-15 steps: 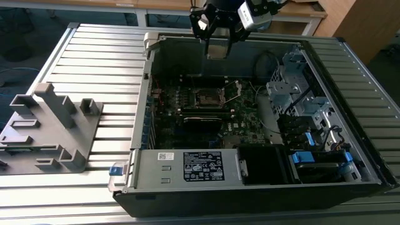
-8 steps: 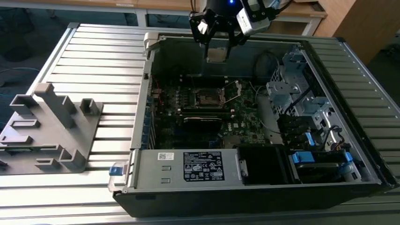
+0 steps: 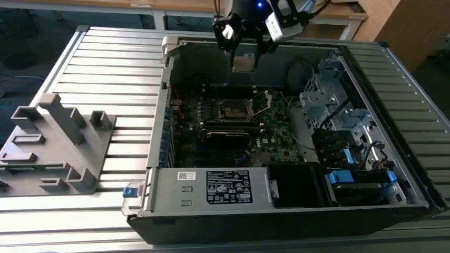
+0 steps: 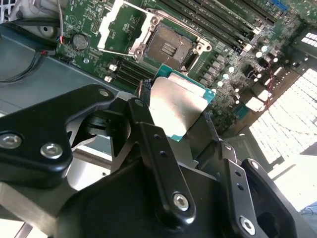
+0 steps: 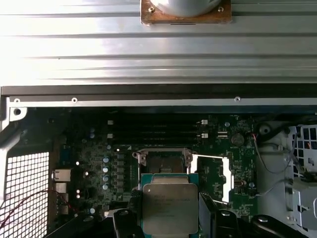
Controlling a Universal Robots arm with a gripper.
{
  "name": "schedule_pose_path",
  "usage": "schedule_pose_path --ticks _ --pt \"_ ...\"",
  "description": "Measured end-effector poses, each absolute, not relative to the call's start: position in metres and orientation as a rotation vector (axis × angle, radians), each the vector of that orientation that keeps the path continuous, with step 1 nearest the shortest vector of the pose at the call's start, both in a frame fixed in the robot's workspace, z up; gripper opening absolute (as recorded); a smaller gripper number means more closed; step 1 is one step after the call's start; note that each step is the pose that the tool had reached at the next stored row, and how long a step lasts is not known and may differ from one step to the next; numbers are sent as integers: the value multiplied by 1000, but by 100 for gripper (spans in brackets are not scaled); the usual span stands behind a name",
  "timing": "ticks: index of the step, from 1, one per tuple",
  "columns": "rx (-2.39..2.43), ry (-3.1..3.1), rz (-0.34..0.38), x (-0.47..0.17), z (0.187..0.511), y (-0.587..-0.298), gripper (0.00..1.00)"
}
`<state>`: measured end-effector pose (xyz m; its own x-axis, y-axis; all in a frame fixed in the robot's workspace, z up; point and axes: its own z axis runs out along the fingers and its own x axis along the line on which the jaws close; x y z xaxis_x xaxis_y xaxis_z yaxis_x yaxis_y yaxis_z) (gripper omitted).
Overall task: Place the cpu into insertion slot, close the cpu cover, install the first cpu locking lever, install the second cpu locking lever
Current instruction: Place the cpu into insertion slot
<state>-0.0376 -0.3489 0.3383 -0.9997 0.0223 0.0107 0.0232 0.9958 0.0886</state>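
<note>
Jaws pinched cpu (image 4: 178, 104) by its edges, held above board near slot (image 4: 168, 47), not touching; cover (image 4: 105, 29) stood open. Step likely needed cpu level, squared w/ slot, eased down, no force.

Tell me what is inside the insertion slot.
Nothing: the insertion slot shows its bare dark contact field, the cpu cover swung open beside it. The gripper holds the cpu off the motherboard. In the first wrist view the cpu hides part of the slot.
</note>
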Motion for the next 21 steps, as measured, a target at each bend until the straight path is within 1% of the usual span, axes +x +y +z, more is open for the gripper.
schedule_pose_path --ticks 15,21 --pt "-32 -3145 -140 -38 313 -349 54" --pt "-31 -3146 -139 -38 311 -349 54"
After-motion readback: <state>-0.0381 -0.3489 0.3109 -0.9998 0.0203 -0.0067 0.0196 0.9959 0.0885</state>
